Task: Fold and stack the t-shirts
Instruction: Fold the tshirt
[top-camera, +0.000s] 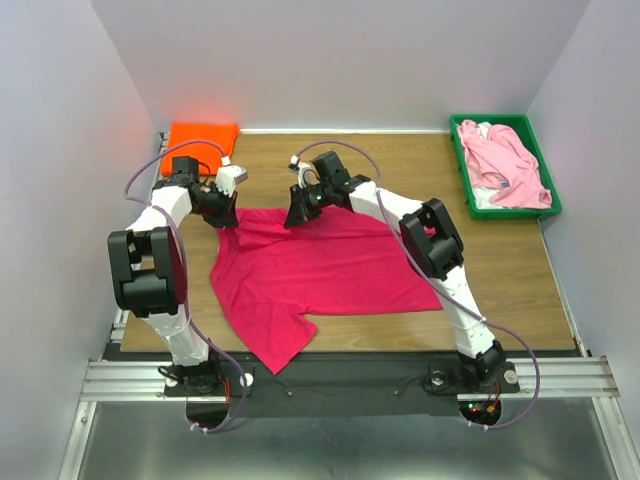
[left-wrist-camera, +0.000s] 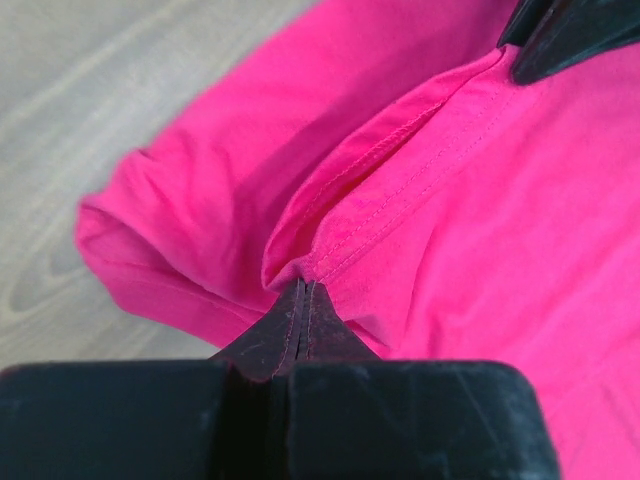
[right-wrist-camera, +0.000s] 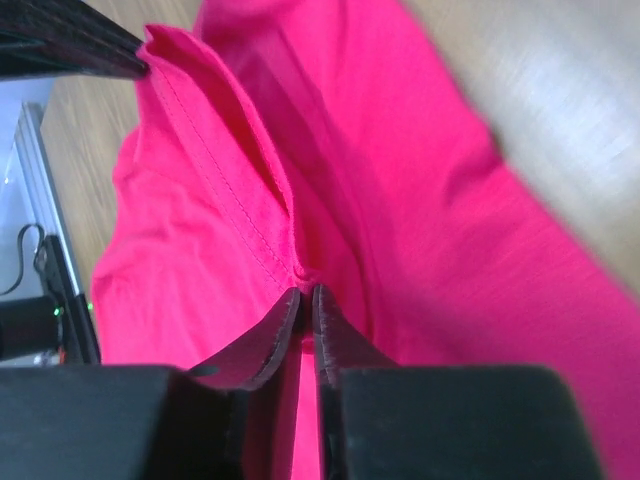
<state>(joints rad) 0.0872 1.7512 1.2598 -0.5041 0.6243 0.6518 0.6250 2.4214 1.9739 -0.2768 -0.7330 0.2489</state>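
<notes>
Your crimson-magenta t-shirt (top-camera: 320, 275) lies spread over the left and middle of the tabletop (top-camera: 500, 270). Its body is mostly flat, and 1 sleeve points toward the near edge, with its tip reaching just past that edge. The far edge of the shirt is bunched up where both arms meet it.

Your left gripper (left-wrist-camera: 303, 285) sits at the shirt's far-left corner. In the left wrist view its 2 fingers are pressed together with a fold of the stitched hem (left-wrist-camera: 400, 150) pinched at their tips. The cloth rises in a ridge from there toward the other gripper.

Your right gripper (right-wrist-camera: 306, 290) is at the middle of the shirt's far edge, well in from the far edge of the tabletop. Its fingers are nearly together, with only a thin slit between them, and the same hem is caught at their tips. The hem runs between the 2 grippers, lifted off the wood.

The orange t-shirt (top-camera: 203, 137) lies folded at the far-left corner of the tabletop, just behind the left arm. The pale pink t-shirt (top-camera: 505, 165) lies crumpled in the green tray (top-camera: 460, 165) at the far-right corner, on top of something white. Neither is touched by a gripper.
</notes>
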